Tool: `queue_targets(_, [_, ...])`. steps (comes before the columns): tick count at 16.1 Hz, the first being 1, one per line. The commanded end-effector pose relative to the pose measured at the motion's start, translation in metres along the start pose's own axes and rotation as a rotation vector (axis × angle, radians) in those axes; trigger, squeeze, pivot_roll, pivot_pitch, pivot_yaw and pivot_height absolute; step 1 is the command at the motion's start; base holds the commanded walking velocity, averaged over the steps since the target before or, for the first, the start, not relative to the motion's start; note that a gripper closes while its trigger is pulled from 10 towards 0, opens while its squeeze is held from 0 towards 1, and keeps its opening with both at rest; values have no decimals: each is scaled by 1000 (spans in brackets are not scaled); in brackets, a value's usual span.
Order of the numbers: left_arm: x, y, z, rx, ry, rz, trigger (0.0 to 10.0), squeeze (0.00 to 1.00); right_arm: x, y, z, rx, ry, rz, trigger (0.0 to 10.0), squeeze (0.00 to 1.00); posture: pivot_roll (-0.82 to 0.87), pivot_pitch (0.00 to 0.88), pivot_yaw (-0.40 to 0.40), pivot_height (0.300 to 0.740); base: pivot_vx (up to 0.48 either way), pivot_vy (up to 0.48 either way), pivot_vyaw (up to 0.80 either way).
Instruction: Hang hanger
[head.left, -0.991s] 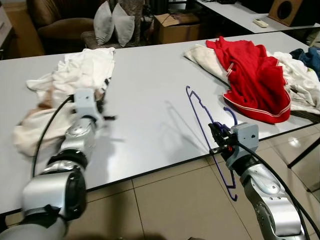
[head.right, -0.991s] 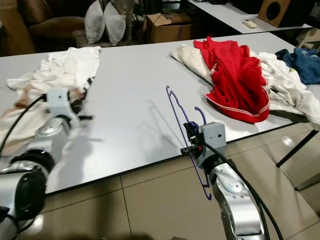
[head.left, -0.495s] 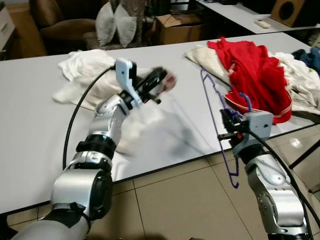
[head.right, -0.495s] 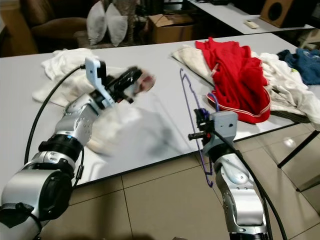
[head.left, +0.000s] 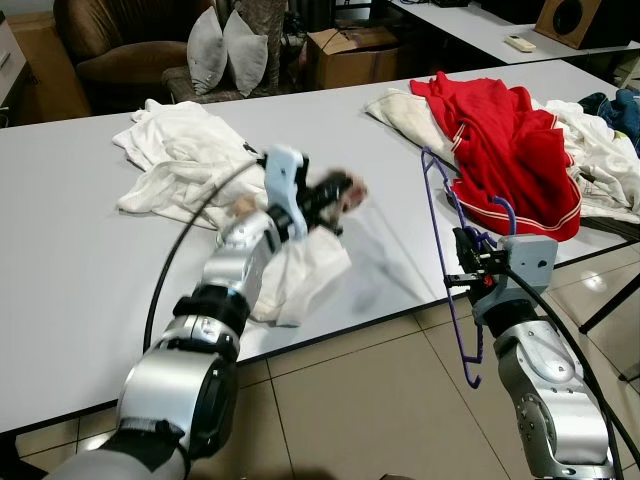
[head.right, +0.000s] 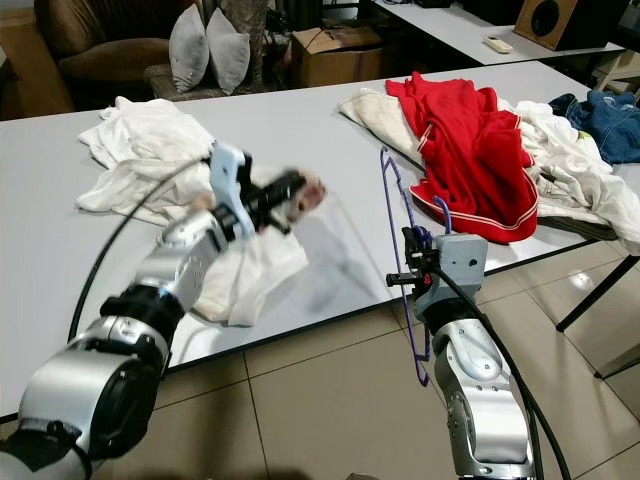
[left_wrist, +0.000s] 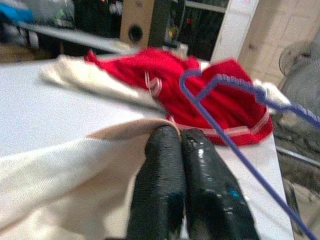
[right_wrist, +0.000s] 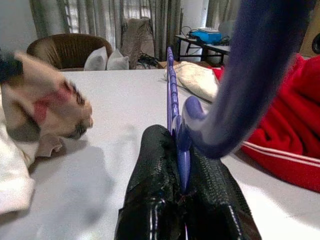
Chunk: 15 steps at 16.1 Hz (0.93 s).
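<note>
The right gripper has its 2 black fingers pressed together on the purple hanger, whose wire runs up between them just below the hook. It stands nearly upright at the near edge of the white table, probably so that a garment can be brought to its shoulders. The left gripper is clamped on a fold of the cream garment and lifts it off the tabletop toward the hanger, the rest trailing behind on the surface. Cloth and hanger are near each other but apart. Beyond the hanger lie a red garment and a white heap, untouched.
</note>
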<state>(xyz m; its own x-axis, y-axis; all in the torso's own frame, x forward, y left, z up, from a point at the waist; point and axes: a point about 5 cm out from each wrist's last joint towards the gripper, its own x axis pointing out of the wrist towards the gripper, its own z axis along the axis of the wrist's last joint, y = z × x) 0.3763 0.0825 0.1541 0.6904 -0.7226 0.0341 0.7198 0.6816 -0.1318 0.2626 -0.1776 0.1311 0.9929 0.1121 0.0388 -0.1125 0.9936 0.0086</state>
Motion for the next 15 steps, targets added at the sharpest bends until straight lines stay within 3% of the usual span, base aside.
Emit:
queue_targets(1, [-1,-2,0,58,43,-48,10000,1000,0,-5,-5,-11,30,-30,10000,0,-243,0,15,740,0,0,0])
queue_targets(3, [-5,-6,-7,97,106,-107,10000,1000,-3,-9,-12,-29,79,-57,10000,0,-242,0,19,740,0,0,0])
queue_targets(4, [-14,-7,-12,137,170,-163,10000,1000,-7,-14,-14,-12,95,-67,10000,0,-244,0,27,740,0,0,0])
queue_targets(7, [-34,-8,-14,237,235,-213,10000,996,-18,-28,-11,-6,87,-80,10000,0,-245,0,31,740,0,0,0])
queue_targets(8, [-43,-8,-13,295,265,-235,10000,0,-21,-30,-10,-24,87,-45,10000,0,-244,0,33,740,0,0,0])
queue_targets(10, [-70,-9,-12,390,376,-283,10000,0,-35,-28,-9,-70,121,130,10000,0,-240,0,31,740,0,0,0])
queue_targets(11, [-74,-9,-12,396,393,-288,10000,0,-38,-28,-9,-78,129,157,10000,0,-240,0,31,740,0,0,0])
queue_targets(15, [-92,-18,-22,322,515,-248,10000,0,-55,-47,-9,-155,225,247,10000,0,-247,0,31,740,0,0,0])
